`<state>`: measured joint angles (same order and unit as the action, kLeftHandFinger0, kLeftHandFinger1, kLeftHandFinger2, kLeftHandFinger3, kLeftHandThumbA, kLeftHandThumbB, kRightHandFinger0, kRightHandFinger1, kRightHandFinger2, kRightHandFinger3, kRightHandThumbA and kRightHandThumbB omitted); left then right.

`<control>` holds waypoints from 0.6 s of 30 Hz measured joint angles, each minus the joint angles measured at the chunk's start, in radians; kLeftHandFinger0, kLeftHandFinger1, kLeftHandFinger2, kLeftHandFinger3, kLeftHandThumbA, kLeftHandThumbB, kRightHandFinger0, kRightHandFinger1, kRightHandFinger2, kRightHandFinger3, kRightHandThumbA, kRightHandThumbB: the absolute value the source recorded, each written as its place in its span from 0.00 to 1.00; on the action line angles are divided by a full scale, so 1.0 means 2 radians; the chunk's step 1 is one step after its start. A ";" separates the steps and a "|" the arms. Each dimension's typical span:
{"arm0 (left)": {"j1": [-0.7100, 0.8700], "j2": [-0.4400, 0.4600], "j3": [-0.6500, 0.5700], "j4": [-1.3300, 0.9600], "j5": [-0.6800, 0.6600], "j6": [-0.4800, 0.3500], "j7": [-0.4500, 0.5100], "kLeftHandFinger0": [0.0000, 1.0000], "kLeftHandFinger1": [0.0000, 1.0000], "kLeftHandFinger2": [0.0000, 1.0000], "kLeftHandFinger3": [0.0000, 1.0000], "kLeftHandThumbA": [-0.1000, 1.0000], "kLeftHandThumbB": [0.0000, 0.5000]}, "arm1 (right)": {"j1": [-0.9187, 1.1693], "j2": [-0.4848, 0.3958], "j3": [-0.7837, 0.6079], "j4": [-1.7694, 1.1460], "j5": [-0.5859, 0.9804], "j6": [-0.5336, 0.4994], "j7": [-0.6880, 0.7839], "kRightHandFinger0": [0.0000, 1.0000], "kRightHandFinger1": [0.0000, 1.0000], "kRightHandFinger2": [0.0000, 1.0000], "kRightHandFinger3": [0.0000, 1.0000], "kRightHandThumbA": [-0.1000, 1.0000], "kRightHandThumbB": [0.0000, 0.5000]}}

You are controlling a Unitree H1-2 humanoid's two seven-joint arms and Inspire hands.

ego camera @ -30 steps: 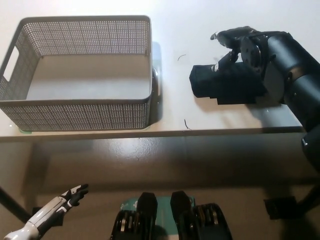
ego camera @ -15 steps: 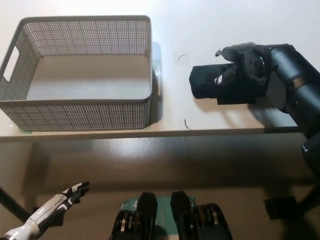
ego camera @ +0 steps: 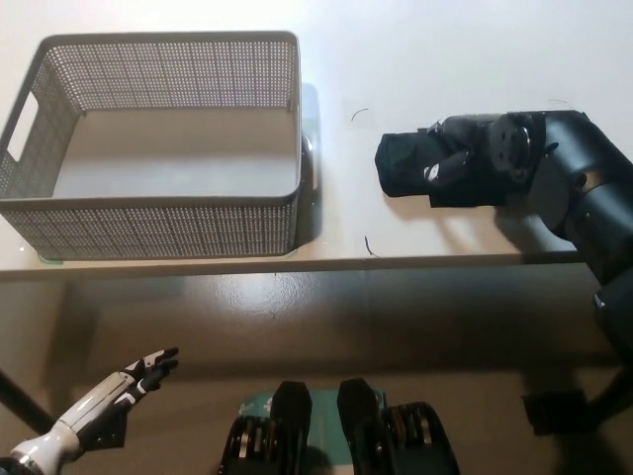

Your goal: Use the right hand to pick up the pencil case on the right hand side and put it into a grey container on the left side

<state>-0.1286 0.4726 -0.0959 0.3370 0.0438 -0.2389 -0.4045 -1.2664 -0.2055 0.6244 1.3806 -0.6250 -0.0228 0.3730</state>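
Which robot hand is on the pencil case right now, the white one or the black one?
The black right robot hand, up on the table, is coming down open over the black pencil case. The white left robot hand hangs below the table edge, fingers apart, holding nothing.

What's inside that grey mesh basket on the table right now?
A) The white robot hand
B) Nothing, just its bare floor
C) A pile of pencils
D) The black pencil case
B: the grey basket shows only its bare floor, while the black pencil case lies on the table to its right under the black right robot hand, and the white left robot hand hangs low below the table edge.
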 measured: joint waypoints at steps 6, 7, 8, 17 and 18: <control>-0.002 0.000 0.000 -0.005 0.001 0.000 0.000 1.00 1.00 1.00 1.00 1.00 0.66 | 0.011 0.006 0.000 0.004 -0.001 0.000 -0.023 1.00 1.00 1.00 1.00 0.70 1.00; -0.003 0.000 0.000 -0.006 0.001 0.000 0.000 1.00 1.00 1.00 1.00 1.00 0.65 | 0.013 0.007 0.001 0.005 -0.001 0.000 -0.028 1.00 1.00 1.00 1.00 0.72 1.00; -0.003 0.000 0.000 -0.006 0.001 0.000 0.000 1.00 1.00 1.00 1.00 1.00 0.65 | 0.014 0.007 0.001 0.005 -0.001 0.000 -0.031 1.00 1.00 1.00 1.00 0.72 1.00; -0.009 0.001 0.001 -0.006 0.002 0.001 -0.001 1.00 1.00 1.00 1.00 1.00 0.68 | 0.029 0.014 0.010 0.007 -0.006 0.001 -0.073 1.00 1.00 1.00 1.00 0.62 1.00; -0.010 0.001 0.001 -0.006 0.002 0.001 -0.001 1.00 1.00 1.00 1.00 1.00 0.68 | 0.031 0.015 0.013 0.007 -0.008 0.001 -0.082 1.00 1.00 1.00 1.00 0.61 1.00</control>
<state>-0.1483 0.4748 -0.0948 0.3259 0.0482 -0.2378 -0.4064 -1.2039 -0.1750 0.6497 1.3944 -0.6417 -0.0212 0.2093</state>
